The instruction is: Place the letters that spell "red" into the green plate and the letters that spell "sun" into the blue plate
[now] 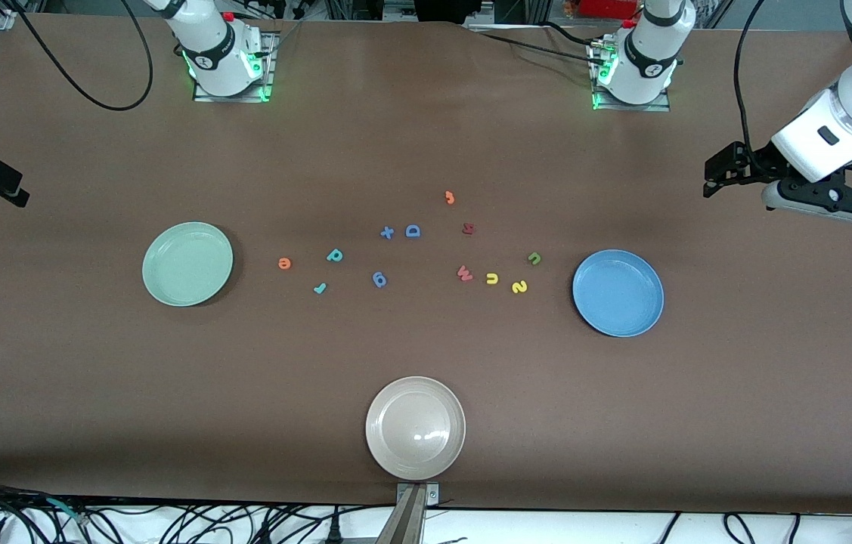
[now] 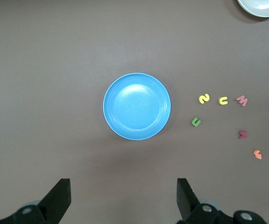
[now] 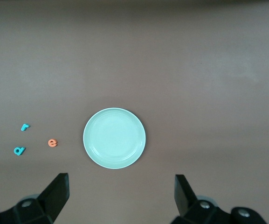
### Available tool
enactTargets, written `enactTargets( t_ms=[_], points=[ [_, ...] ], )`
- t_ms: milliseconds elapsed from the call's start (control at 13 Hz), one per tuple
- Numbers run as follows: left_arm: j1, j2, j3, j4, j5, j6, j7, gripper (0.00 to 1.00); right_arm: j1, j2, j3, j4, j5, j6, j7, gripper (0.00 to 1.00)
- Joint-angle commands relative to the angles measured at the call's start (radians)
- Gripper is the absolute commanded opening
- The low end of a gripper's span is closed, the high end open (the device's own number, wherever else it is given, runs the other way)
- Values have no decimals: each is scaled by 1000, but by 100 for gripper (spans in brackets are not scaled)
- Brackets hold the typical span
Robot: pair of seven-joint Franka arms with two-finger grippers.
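Nothing is sorted yet: both target plates are bare, and all six letters lie loose on the counter (image 1: 426, 113).

Nearest the front camera is the beige plate (image 1: 415, 428), which takes nothing. Farther up, the yellow "s" (image 1: 519, 286), yellow "u" (image 1: 492, 279) and olive "n" (image 1: 534, 258) cluster just beside the blue plate (image 1: 618, 293); the teal "r" (image 1: 320, 288), teal "d" (image 1: 335, 255) and orange "e" (image 1: 284, 263) lie near the green plate (image 1: 187, 264). The red "W" (image 1: 464, 273) sits close to the "u", so I judge a straight-down pinch on the "u" safest, jaws narrowed to miss it.

The left pincer (image 2: 124, 196) hangs wide and empty over the counter at its own end; the right pincer (image 3: 120, 193) is likewise wide and empty.

The wrist views show the spread jaws, which the front view leaves unclear; only the front view shows both clusters together.
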Motion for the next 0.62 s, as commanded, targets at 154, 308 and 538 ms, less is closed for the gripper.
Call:
enactTargets(
  t_ms=[154, 308, 538],
  points=[
    [4, 13, -8, 26, 21, -4, -1, 100, -6, 6, 5, 15, 14, 1, 7, 100],
    [4, 14, -8, 26, 21, -4, -1, 100, -4, 6, 5, 15, 12, -6, 7, 100],
    [4, 14, -8, 26, 21, -4, -1, 100, -3, 8, 6, 14, 12, -9, 5, 100]
  ],
)
